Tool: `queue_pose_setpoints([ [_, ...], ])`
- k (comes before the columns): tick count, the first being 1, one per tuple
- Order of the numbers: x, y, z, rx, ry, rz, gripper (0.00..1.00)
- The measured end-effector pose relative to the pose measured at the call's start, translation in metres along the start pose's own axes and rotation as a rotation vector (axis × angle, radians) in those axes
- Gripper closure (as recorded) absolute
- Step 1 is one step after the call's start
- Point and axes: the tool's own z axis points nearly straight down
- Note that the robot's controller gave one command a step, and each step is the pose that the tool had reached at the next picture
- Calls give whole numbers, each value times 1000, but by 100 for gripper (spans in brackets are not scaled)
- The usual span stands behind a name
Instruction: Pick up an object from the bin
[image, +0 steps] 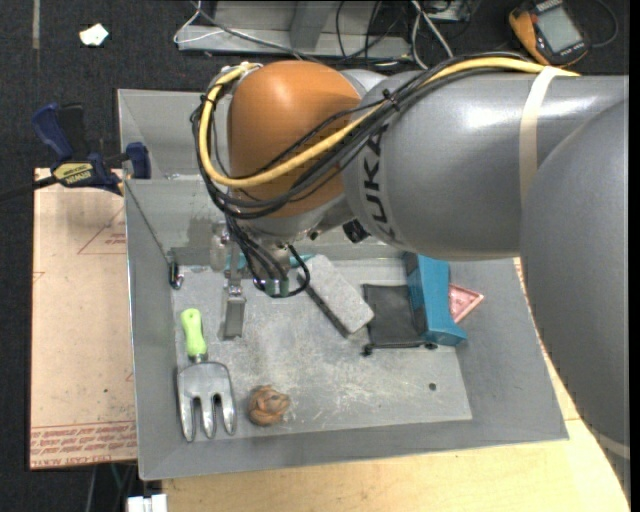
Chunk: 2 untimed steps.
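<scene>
My gripper hangs low over the bin's left half, close to the grey floor. Just left of it and a little nearer the front lies a small garden fork with a lime-green handle and silver tines; the handle end is a short gap from the gripper. A long grey block lies slanted to the gripper's right, its upper end hidden under the wrist. A brown, shell-like lump rests near the front, beside the fork's tines. I see nothing held in the gripper.
A black flat pad, a blue box and a pink triangle lie at the right of the bin. A small dark hook sits by the left wall. The arm and its cables cover the back of the bin.
</scene>
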Motion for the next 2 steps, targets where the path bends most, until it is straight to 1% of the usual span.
queue_pose_setpoints([
  [1, -1, -2, -5, -1, -7, 5, 0],
  [2, -2, 5, 68, -3, -7, 143, 0],
])
